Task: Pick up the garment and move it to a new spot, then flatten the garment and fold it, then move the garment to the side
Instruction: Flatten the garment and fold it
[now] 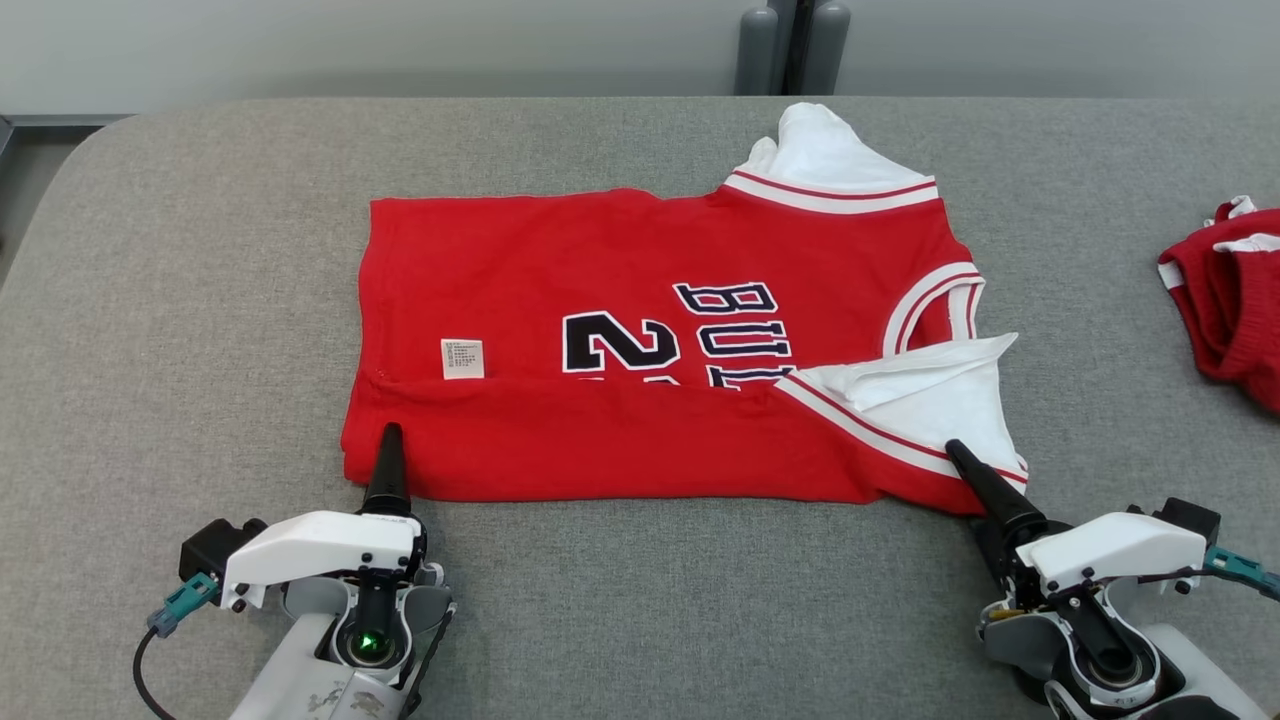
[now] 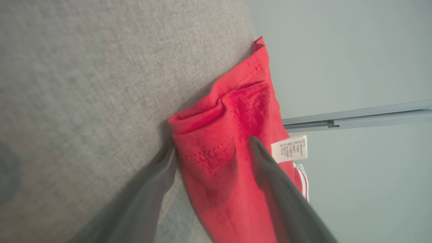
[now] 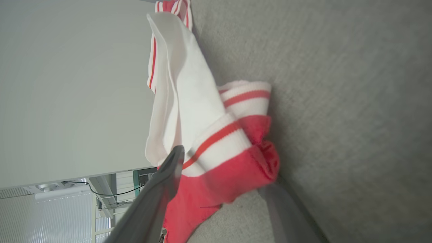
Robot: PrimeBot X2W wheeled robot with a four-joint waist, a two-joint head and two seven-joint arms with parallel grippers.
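The garment (image 1: 600,270), a red jersey with white trim and dark lettering, lies spread on the grey table (image 1: 180,300), its near edge folded over itself. My left gripper (image 1: 390,440) sits at the near left corner of the hem, shut on the garment (image 2: 216,162), with bunched red cloth between its fingers. My right gripper (image 1: 955,450) is at the near right corner by the white armhole. Its jaws stand open around the white-and-red trim (image 3: 233,135), one finger above the cloth and one beneath it on the table.
A second red and white cloth (image 1: 1230,300) lies crumpled at the table's right edge. Two grey posts (image 1: 790,45) rise behind the far edge. Bare table surrounds the jersey on the left and near sides.
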